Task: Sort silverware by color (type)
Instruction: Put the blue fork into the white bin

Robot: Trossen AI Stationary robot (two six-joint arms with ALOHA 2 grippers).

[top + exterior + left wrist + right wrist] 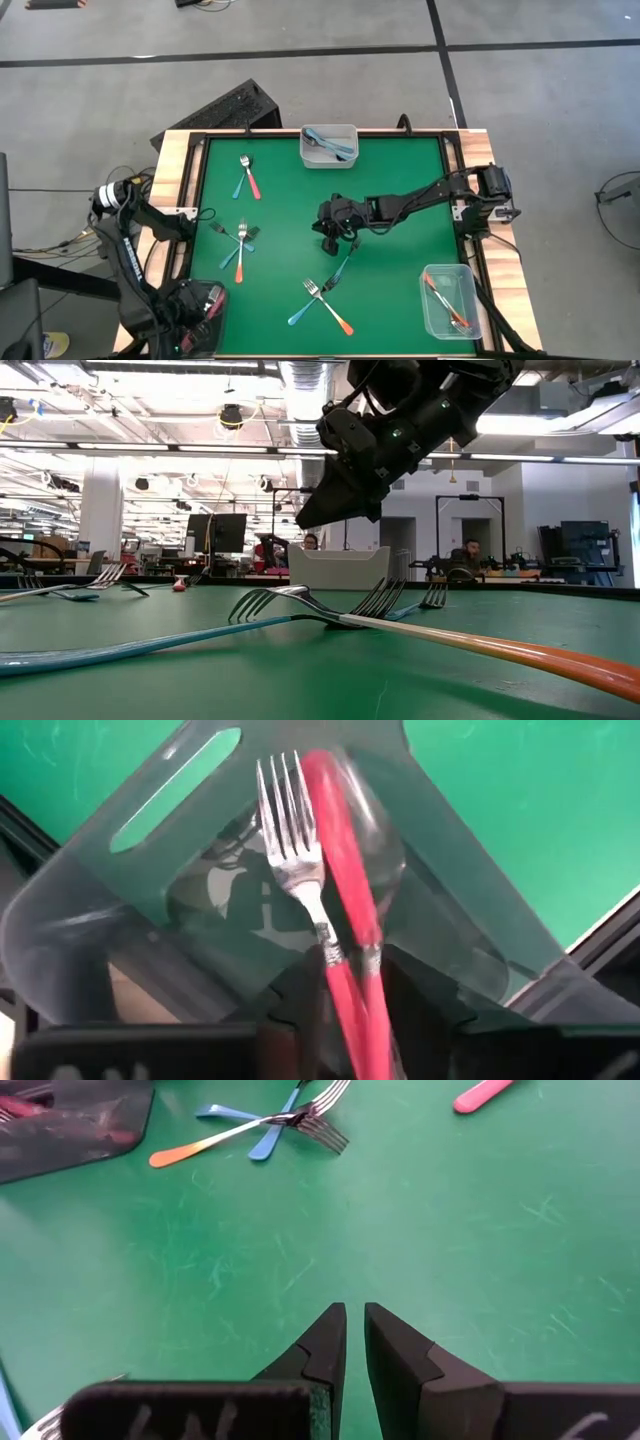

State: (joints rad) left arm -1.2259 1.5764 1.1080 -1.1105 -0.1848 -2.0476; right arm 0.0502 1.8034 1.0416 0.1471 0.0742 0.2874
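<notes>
- Three bins are taking one colour each, which is why the forks are ending up apart: red at the near left, blue at the far edge, orange at the near right.
- The left pincer is hanging over the red bin. Two red forks are lying inside and running back between its fingers, probably so they drop in with their own colour. I cannot tell whether the fingers are clamping them or parting.
- The high view is hiding part of that bin under the arm. Only the left wrist view is clearly showing what is in it.
- Left of centre, a blue and pink pair and a small heap are waiting unsorted on the tabletop.
- Nearer the front, a blue and an orange fork are lying crossed. The low view is showing their necks crossing.
- The right pincer is hovering mid-tabletop with its fingers almost together and nothing between them. It is just beside a loose blue fork, likely its next pick.
- The right wrist view is missing that fork, showing mostly bare green below.
</notes>
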